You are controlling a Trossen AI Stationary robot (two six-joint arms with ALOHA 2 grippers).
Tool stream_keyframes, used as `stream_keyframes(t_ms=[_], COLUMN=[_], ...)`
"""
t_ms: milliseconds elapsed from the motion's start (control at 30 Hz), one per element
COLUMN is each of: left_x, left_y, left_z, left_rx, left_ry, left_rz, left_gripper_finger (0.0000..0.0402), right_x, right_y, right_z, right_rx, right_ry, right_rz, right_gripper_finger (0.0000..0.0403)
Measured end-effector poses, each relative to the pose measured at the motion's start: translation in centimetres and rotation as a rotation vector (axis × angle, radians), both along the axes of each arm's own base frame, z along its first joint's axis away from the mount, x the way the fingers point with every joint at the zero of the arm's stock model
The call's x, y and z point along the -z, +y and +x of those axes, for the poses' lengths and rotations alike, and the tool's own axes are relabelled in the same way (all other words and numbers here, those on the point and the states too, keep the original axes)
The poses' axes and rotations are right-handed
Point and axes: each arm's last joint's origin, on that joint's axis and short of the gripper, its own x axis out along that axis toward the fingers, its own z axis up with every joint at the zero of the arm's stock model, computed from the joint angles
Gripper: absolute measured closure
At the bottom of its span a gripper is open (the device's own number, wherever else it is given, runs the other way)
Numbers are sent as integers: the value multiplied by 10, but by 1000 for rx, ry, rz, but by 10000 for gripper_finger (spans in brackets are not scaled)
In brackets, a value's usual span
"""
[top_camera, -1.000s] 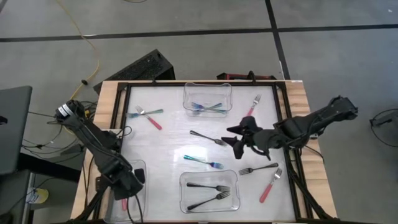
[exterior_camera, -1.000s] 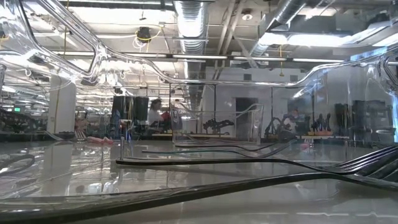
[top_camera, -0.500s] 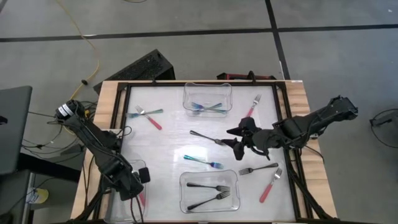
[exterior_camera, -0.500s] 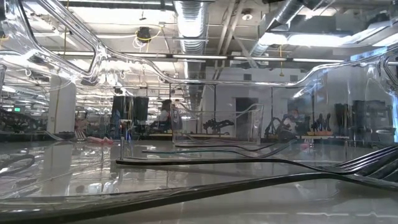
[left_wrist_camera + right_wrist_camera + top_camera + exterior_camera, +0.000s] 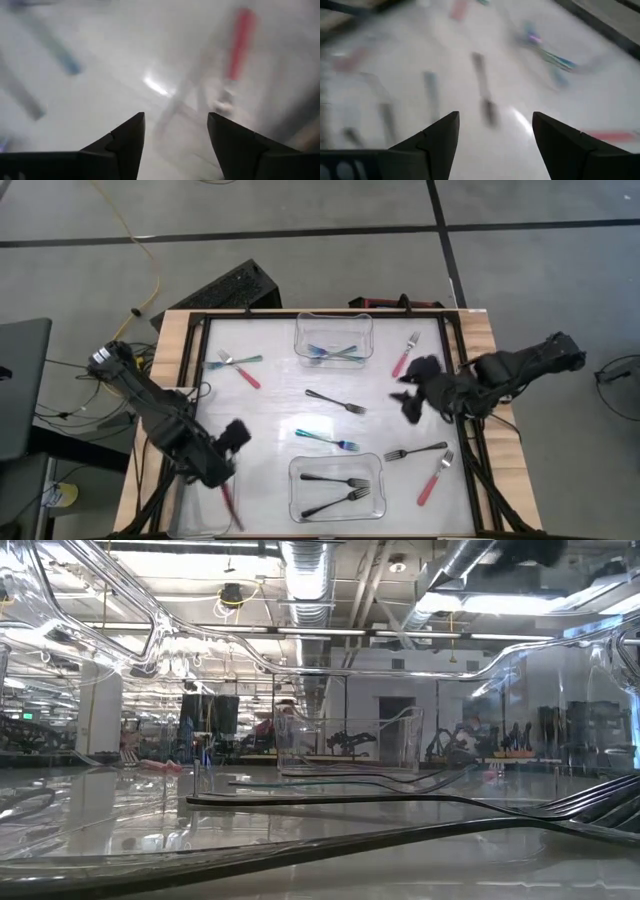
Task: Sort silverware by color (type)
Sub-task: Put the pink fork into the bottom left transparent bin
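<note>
Fingers of the left gripper stand spread apart and pinch nothing; it hangs over the tabletop at about 8 o'clock, just beside the clear bin at the tabletop's 7 o'clock corner. In this bin lies one red-handled fork. The right gripper hovers at about 3 o'clock, its fingers also spread wide and empty.

At 12 o'clock stands a second clear bin with a few teal forks lying crossed in it. At 6 o'clock a third clear bin holds two black forks, side by side.

Other forks lie loose on the tabletop: a red fork and a teal fork crossed at 10 o'clock, one red fork at 1 o'clock, one dark fork near the centre, one teal fork just beside the third bin, then a black fork and a red fork at 4 o'clock.
</note>
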Motion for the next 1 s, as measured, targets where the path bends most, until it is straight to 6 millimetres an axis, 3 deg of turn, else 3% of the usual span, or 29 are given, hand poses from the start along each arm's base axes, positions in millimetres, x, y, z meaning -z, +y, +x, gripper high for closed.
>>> stream_keyframes(t_ms=[133, 233, 433, 600, 700, 1000], left_x=[-20, -31, -47, -50, -44, -24], left_y=[20, 36, 60, 71, 76, 88], left_z=[30, 55, 88, 98, 101, 108], left_rx=[-371, -600, -739, -754, -747, -770], left_ry=[-232, -405, -717, -851, -874, -902], left_rz=[-114, -284, -424, -378, -357, -341], left_gripper_finger=[201, 201, 201, 201, 201, 201], right_x=[5, 9, 17, 27, 34, 62], right_y=[-24, -35, -38, -15, 6, 74], right_z=[-22, -25, -9, 1, 5, 0], right_rx=[90, 103, -112, -304, -328, 113], right_ry=[169, 252, 350, 432, 485, 686], right_rz=[-2, 15, 134, 223, 283, 544], right_gripper_finger=[127, 127, 127, 127, 127, 127])
